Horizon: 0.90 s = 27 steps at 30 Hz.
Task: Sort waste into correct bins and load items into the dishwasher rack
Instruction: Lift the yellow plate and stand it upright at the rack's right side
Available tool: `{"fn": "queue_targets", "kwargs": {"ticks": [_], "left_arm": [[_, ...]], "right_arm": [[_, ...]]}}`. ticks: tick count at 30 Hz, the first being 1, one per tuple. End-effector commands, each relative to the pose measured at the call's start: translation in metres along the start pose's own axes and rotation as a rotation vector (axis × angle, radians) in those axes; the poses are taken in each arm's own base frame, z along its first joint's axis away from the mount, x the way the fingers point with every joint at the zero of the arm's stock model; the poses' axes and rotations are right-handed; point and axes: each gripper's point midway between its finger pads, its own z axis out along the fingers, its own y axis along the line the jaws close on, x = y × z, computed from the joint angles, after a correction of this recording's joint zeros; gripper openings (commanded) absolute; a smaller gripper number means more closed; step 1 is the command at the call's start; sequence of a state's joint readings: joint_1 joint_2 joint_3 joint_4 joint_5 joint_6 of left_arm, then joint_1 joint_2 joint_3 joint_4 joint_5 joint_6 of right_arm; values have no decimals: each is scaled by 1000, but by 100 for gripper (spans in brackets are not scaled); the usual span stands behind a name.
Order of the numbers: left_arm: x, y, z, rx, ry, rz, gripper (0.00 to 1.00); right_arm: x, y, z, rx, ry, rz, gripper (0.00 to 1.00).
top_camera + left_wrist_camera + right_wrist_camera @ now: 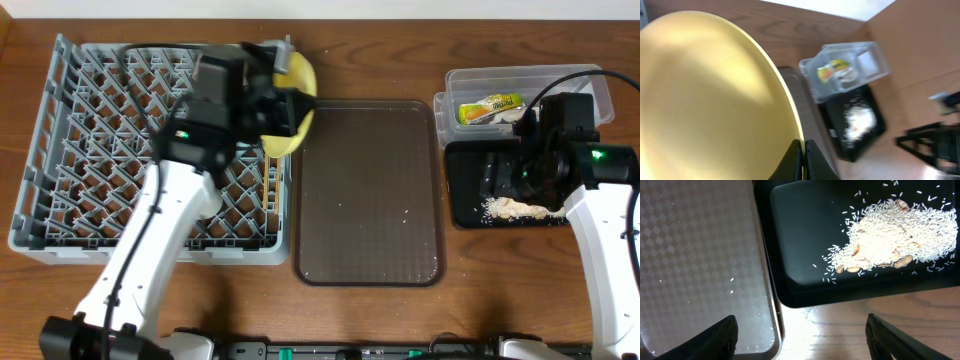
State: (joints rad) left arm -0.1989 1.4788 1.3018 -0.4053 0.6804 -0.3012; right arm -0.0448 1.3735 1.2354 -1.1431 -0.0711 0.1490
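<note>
Top centre of the overhead frame, our left gripper (278,106) clamps the plate (303,84), which juts rightward; our right gripper (802,336) stands wide.

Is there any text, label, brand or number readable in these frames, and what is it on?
Wrapper in the clear tub: orange print, too small in the overhead view and blurred in the left wrist view; unreadable.
Plate, rack, brown tray, black tray: no text visible.
Nothing legible in any view.
</note>
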Motion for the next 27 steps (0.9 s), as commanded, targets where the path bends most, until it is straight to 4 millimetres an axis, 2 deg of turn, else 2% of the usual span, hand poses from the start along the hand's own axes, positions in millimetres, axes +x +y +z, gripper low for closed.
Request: {"fn": "queue_targets", "kwargs": {"ticks": [1, 4, 8, 16, 18, 19, 21, 23, 25, 27], "left_arm": [[3, -10, -12, 229, 76, -103, 6], [0, 6, -17, 268, 85, -167, 6], [2, 26, -14, 296, 108, -240, 6], [9, 81, 6, 179, 118, -342, 6], [9, 89, 8, 155, 114, -349, 8], [9, 91, 8, 143, 112, -349, 14], [9, 95, 9, 121, 106, -341, 36], [9, 97, 9, 106, 102, -332, 51], [9, 101, 9, 82, 96, -326, 61], [9, 107, 7, 32, 89, -322, 65]], "right_arm": [[-3, -1, -4, 0, -15, -2, 79], [-3, -1, -4, 0, -15, -2, 79], [-2, -1, -4, 0, -14, -2, 79], [-2, -1, -4, 0, -14, -2, 79], [-2, -1, -4, 0, -14, -2, 79], [-2, -1, -4, 0, -13, -2, 79], [-2, -1, -4, 0, -14, -2, 79], [-2, -1, -4, 0, -14, -2, 79], [-2, -1, -4, 0, -14, -2, 79], [-3, -1, -4, 0, -15, -3, 80]]}}
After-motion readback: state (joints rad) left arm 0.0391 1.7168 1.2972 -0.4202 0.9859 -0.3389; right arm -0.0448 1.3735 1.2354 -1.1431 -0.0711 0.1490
